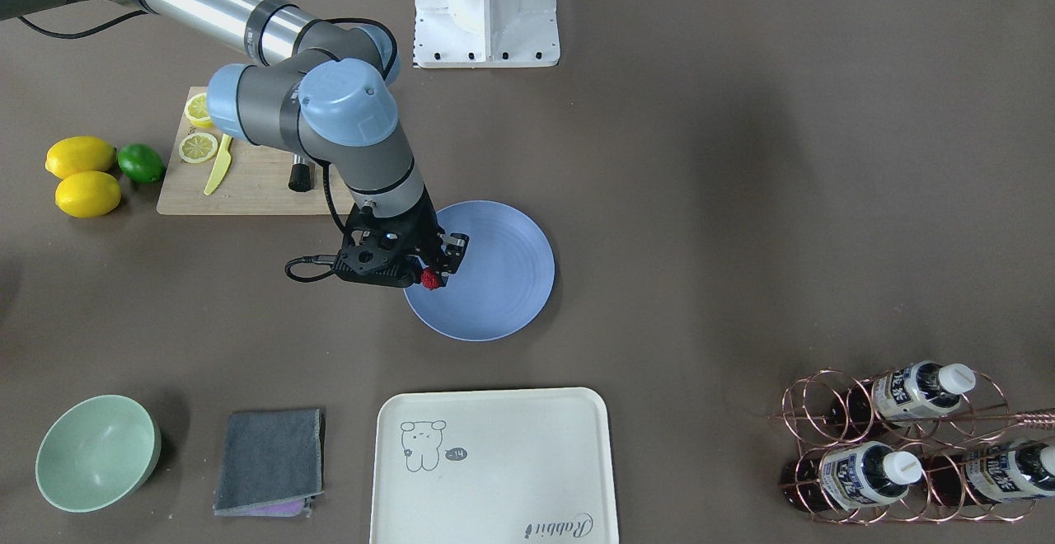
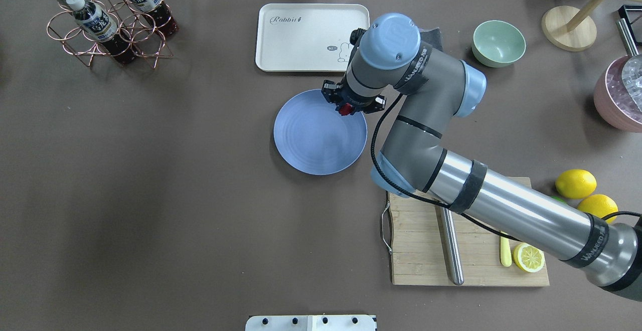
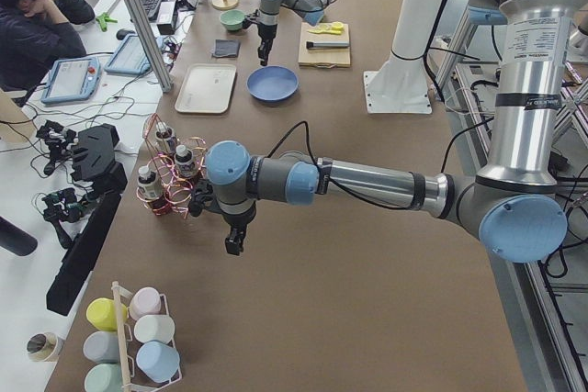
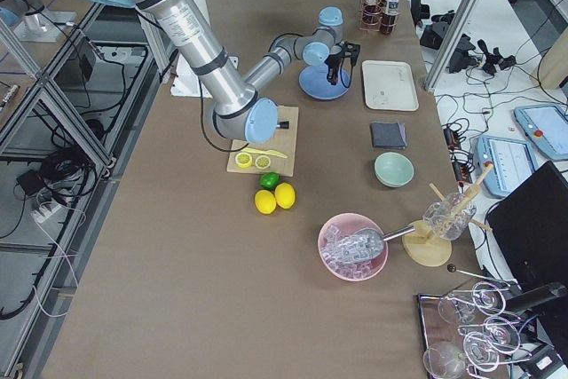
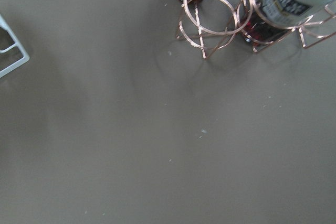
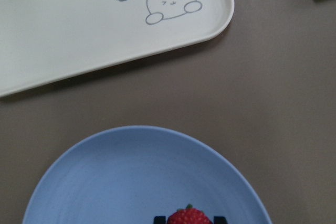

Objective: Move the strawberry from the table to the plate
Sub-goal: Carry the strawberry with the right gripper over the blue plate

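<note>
The strawberry [image 1: 429, 279], small, red and bumpy, is held between the fingers of my right gripper [image 1: 432, 274], which is shut on it. It hangs above the left side of the blue plate [image 1: 494, 280] in the front view. The overhead view shows the strawberry [image 2: 344, 110] over the upper right side of the plate [image 2: 316, 140]. In the right wrist view the strawberry [image 6: 188, 216] sits between two dark fingertips [image 6: 160, 218] over the plate [image 6: 131, 182]. My left gripper [image 3: 234, 243] hovers near the bottle rack, far from the plate; I cannot tell whether it is open or shut.
A cream tray [image 1: 494, 466] lies just beyond the plate. A wooden cutting board [image 2: 426, 240] carries lemon slices and a yellow knife. Lemons [image 1: 82, 177], a lime [image 1: 140, 162], a green bowl [image 1: 97, 452], a grey cloth [image 1: 270, 461] and a copper bottle rack [image 1: 907, 445] ring the table.
</note>
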Tool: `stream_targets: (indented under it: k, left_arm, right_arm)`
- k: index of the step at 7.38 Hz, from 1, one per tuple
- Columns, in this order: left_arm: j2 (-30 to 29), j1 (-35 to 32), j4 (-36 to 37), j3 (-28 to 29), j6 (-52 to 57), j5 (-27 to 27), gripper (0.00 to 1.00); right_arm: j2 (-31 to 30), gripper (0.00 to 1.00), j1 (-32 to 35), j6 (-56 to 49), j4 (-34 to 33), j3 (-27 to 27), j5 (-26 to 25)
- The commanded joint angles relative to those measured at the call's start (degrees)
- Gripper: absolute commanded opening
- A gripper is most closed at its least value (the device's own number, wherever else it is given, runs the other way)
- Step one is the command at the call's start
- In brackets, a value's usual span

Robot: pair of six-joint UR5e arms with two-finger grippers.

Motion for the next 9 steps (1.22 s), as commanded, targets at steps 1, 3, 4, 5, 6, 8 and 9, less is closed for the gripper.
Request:
stream_targets:
  k: [1, 3, 4, 5, 6, 8, 9]
  left_arm:
    - [0.39, -1.66, 6.67, -0.06, 1.17, -5.02, 1.00]
    - [1.61, -1.75, 5.83, -0.06, 1.52, -4.99, 1.00]
    - [2.58, -1.84, 4.08, -0.06, 2.30, -4.98, 1.00]
    - [3.46, -1.84, 2.93, 0.11, 2.31, -5.07, 1.00]
    - [3.55, -1.84, 2.92, 0.20, 2.31, -5.07, 1.00]
    - [3.56, -1.84, 2.92, 0.20, 2.31, -5.07, 1.00]
    - [3.56, -1.84, 2.92, 0.29, 2.31, -5.07, 1.00]
  right_arm:
    - [0.52, 0.00, -3.79, 1.81, 0.26, -0.47, -3.61]
    - [0.44, 0.00, -5.03, 1.82, 0.53, -1.34, -5.21]
    - [0.61, 0.00, -5.65, 1.99, 0.70, -2.13, -5.65]
    - [0.96, 0.00, -6.35, 2.08, 0.70, -2.22, -6.87]
    - [1.22, 0.00, -6.70, 2.08, 0.62, -2.49, -7.32]
    - [1.23, 0.00, -6.71, 1.99, 0.62, -2.58, -7.32]
    - [1.23, 0.00, -6.79, 1.99, 0.70, -2.58, -7.41]
